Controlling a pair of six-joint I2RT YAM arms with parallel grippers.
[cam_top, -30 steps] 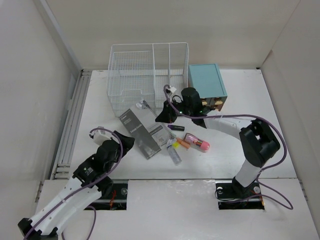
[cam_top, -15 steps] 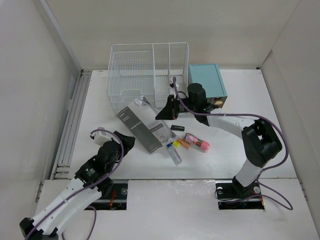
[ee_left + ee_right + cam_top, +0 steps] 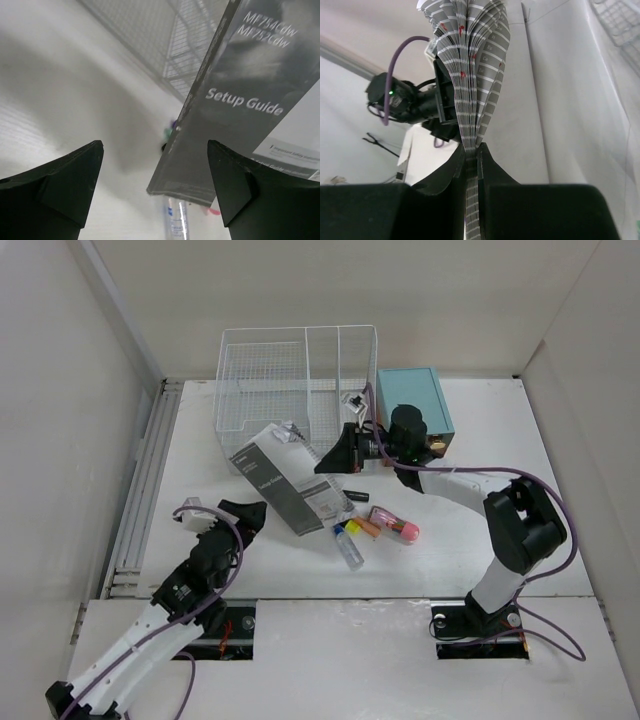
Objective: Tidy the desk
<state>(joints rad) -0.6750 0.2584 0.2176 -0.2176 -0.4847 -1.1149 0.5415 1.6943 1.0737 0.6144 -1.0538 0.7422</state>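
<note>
My right gripper (image 3: 330, 460) is shut on the edge of a grey "Setup Guide" booklet (image 3: 285, 485), holding it tilted above the white desk (image 3: 500, 440) just in front of the wire basket (image 3: 295, 380). In the right wrist view the booklet's pages (image 3: 470, 75) fan out beyond the closed jaws (image 3: 471, 150). My left gripper (image 3: 225, 512) stands open near the booklet's lower left corner, apart from it. From the left wrist, the booklet (image 3: 250, 100) hangs ahead of the open gripper (image 3: 155, 145), with nothing between its fingers.
A teal drawer box (image 3: 413, 400) stands right of the basket. On the desk under the booklet's right side lie a black stick (image 3: 357, 496), pink and orange markers (image 3: 392, 525), and a clear tube (image 3: 348, 545), which also shows from the left wrist (image 3: 175, 225). Pale walls enclose the desk.
The right gripper has lifted the booklet off the desk and drawn it back towards the basket. The left gripper has opened wider and eased back.
</note>
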